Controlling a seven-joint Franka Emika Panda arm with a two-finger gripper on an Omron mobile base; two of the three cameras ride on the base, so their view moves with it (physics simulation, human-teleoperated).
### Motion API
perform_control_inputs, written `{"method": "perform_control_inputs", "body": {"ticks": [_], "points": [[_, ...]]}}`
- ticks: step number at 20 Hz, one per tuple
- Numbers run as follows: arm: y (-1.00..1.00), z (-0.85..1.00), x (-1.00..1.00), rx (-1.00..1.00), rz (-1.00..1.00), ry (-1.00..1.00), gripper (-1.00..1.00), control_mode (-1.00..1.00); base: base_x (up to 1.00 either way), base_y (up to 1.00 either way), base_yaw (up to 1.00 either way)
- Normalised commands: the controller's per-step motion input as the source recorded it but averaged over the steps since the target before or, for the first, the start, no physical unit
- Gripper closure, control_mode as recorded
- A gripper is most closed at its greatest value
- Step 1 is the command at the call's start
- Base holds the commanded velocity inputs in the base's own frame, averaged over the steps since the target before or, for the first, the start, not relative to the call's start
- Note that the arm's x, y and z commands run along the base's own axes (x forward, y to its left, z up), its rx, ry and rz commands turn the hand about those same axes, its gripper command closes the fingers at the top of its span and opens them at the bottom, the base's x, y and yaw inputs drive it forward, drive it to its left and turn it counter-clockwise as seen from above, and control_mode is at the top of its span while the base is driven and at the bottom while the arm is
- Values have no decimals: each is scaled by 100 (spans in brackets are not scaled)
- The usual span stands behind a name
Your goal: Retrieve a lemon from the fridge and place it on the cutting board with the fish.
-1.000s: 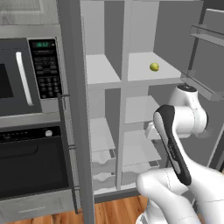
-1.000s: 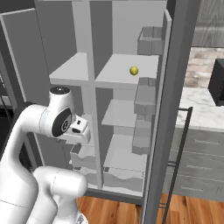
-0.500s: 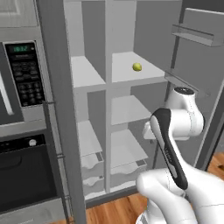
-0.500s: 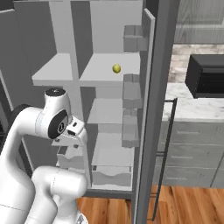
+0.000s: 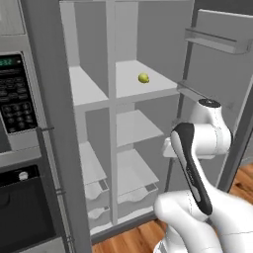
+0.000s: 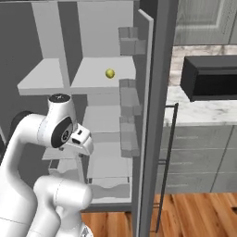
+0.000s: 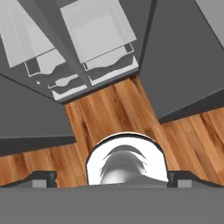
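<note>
Yellow-green lemon [image 5: 143, 77] sits alone on the fridge [image 6: 99, 41] upper shelf, rt compartment, nr its front edge, well above my gripper [image 7: 112, 179], which I see pointing floorward w/ jaws wide & empty, so I judge reach goes up & fwd.

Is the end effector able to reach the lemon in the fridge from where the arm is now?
Probably yes. The fridge stands open, and the lemon lies alone on an upper shelf with nothing in front of it. The end effector is open but points down at the floor, so the arm must first lift and turn.
</note>
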Motion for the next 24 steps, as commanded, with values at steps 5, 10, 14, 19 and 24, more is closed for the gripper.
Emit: {"method": "perform_control_inputs", "body": {"ticks": [5, 10, 14, 19, 24], "points": [[0, 0, 0, 0, 0, 0, -100, 100, 48, 9, -6], [0, 0, 0, 0, 0, 0, -100, 100, 49, 12, -2], [0, 0, 0, 0, 0, 0, -100, 100, 49, 0, 0], [0, 0, 0, 0, 0, 0, -100, 100, 35, 0, 0], [0, 17, 0, 0, 0, -3, -100, -100, 2, 0, 0]]}}
